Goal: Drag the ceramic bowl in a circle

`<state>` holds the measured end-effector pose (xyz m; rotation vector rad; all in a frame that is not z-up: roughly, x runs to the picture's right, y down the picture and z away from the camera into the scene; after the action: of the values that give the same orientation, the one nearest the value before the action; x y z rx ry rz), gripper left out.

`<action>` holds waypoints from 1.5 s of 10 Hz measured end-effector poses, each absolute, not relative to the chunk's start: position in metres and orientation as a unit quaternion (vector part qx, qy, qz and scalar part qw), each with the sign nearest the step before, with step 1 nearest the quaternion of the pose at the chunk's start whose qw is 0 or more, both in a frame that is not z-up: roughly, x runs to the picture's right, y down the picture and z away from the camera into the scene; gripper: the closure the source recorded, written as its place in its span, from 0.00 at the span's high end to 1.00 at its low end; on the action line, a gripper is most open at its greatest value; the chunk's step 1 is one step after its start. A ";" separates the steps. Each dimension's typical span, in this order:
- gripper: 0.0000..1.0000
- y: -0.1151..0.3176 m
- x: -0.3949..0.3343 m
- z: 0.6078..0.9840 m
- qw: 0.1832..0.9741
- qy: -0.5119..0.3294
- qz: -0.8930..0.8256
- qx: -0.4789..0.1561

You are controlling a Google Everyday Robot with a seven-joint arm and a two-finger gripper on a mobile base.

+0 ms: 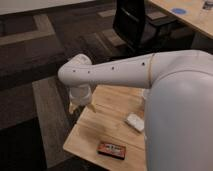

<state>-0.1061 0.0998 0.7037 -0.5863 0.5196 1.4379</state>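
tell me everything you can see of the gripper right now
The gripper hangs below a white, rounded wrist housing at the end of the long white arm. It points down over the far left corner of the wooden table, pale against the dark carpet. Whether it touches the table cannot be told.

Blocked along the far edge by the white arm (115,70), with the hand (80,106) low at the desk's (102,132) far left corner. Open across bare wood mid-desk. Hemmed by a small white object (133,121) at right and a flat red box (111,149) near the front.
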 end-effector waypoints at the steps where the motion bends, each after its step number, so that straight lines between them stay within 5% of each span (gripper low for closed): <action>1: 0.65 0.100 -0.106 0.704 0.683 0.232 0.641 -0.261; 15: 0.65 0.039 0.058 0.671 0.623 0.246 0.706 -0.229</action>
<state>0.0583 0.0387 0.6713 -0.5253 0.5639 1.6224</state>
